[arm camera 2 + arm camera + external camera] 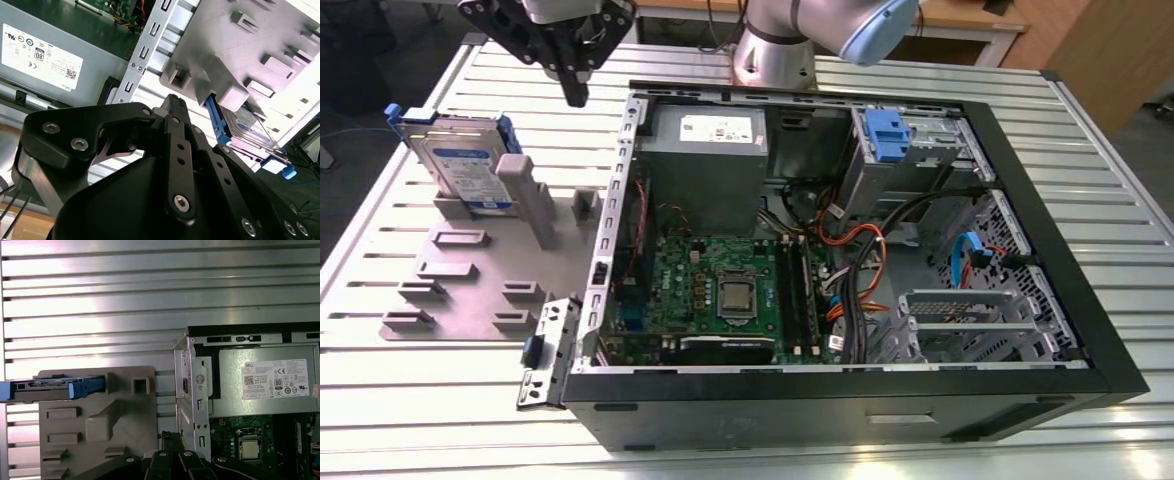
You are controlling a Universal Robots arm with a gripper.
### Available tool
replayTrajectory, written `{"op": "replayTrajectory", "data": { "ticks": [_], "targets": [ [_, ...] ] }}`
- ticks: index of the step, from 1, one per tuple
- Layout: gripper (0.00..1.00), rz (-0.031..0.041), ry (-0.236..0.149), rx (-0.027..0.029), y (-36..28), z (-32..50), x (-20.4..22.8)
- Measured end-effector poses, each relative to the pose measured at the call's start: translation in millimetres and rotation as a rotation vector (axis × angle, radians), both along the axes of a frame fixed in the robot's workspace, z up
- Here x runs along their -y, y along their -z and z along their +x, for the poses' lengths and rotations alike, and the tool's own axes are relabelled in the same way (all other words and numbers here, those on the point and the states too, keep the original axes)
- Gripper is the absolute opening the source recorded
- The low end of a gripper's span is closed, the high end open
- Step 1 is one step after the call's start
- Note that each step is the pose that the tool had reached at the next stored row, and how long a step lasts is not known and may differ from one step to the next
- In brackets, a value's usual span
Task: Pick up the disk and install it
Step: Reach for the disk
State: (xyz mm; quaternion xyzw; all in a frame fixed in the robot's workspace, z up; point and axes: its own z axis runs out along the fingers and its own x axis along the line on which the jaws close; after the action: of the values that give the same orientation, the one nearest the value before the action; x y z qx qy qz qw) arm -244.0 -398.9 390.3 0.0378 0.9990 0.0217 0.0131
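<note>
The disk (462, 166) is a silver drive with a white-and-blue label in a blue carrier. It stands on edge in a slot of the grey fixture plate (460, 285) at the exterior view's left. The first wrist view has the disk (50, 388) edge-on, and the second wrist view has the disk (252, 131) behind a grey post. My gripper (574, 97) hangs in the air above the strip of table between the fixture and the case's rear corner. It is well apart from the disk. Its black fingers (172, 102) meet at a point, shut on nothing.
An open computer case (1067, 330) lies on the slatted metal table (440, 420), with the motherboard, cables and a grey power supply box (707, 150) showing. A ridged blue latch (887, 135) stands at the drive bay. The arm's base (774, 55) rises behind the case.
</note>
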Motion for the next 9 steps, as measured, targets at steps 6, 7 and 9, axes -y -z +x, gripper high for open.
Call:
{"op": "replayTrajectory", "data": {
  "ticks": [6,7,9],
  "targets": [
    [0.11,0.0,0.0,-0.0001,0.0,-0.6,0.0],
    [0.11,0.0,0.0,0.0,0.0,-0.6,0.0],
    [0.11,0.0,0.0,0.0,0.0,-0.6,0.0]
  ]
}}
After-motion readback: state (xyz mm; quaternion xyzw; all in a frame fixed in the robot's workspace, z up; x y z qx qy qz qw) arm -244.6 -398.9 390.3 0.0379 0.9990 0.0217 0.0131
